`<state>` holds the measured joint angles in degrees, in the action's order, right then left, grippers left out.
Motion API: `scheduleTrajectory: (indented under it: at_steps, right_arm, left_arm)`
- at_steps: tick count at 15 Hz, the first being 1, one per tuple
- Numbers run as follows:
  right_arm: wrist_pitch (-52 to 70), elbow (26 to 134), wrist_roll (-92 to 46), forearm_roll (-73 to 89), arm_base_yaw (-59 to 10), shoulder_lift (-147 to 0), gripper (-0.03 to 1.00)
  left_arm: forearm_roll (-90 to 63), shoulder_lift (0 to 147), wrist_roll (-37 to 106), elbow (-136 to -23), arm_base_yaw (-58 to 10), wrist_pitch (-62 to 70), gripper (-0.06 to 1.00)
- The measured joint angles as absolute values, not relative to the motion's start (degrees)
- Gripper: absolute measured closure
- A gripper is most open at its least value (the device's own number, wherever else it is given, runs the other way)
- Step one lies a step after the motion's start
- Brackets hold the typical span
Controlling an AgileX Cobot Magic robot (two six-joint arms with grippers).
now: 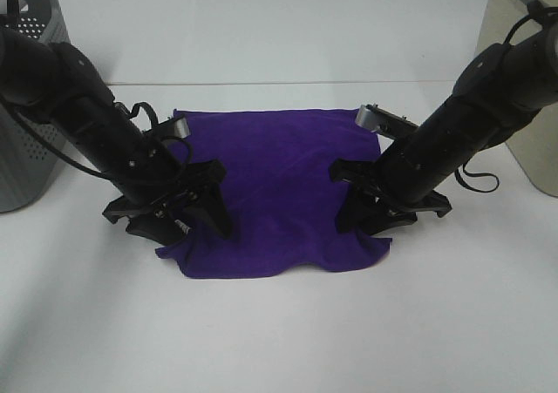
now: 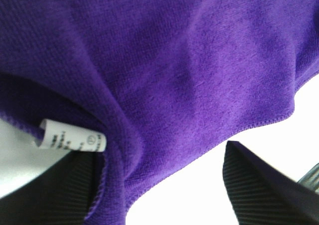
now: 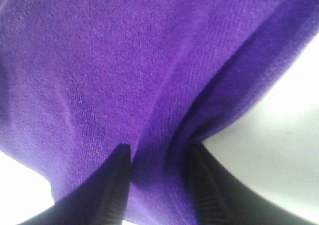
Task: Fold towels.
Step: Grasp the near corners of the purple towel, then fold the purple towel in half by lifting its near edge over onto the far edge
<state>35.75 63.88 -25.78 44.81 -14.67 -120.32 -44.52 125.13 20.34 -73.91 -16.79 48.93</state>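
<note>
The deep purple towel [image 1: 275, 197] lies spread on the white table [image 1: 279, 341], with its front edge slightly rumpled. My left gripper [image 1: 187, 223] is at the towel's front left edge. In the left wrist view its fingers [image 2: 259, 190] stand wide apart and open, with the towel's edge [image 2: 189, 85] and white care tag [image 2: 72, 141] between them. My right gripper [image 1: 362, 219] is at the front right edge. In the right wrist view its fingers [image 3: 115, 185] are close together on a bunched fold of the towel [image 3: 154, 170].
A grey perforated bin [image 1: 26, 123] stands at the far left. A beige box-like object [image 1: 523, 88] stands at the far right. The table's far edge runs behind the towel.
</note>
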Motion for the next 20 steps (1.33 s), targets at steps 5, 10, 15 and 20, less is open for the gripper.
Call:
scheduleTrajectory:
  at_steps: [5, 10, 15, 20]
  right_arm:
    - [35.92, 63.88, -25.78, 48.82, -14.67, -121.47, 0.9]
    - [37.76, 63.88, -25.84, 48.87, -14.67, -121.52, 0.94]
    - [42.86, 63.14, -25.84, 46.64, -14.67, -115.74, 0.94]
    - [43.95, 66.63, -25.84, 45.55, -14.67, -112.36, 0.94]
  left_arm:
    - [-44.23, 125.99, 20.45, -73.85, -16.79, 48.7, 0.66]
    - [-43.89, 126.45, 22.86, -73.85, -16.79, 48.24, 0.93]
    - [-40.57, 121.52, 24.92, -73.17, -16.96, 49.22, 0.93]
    - [-40.39, 115.57, 25.1, -73.45, -16.96, 48.64, 0.93]
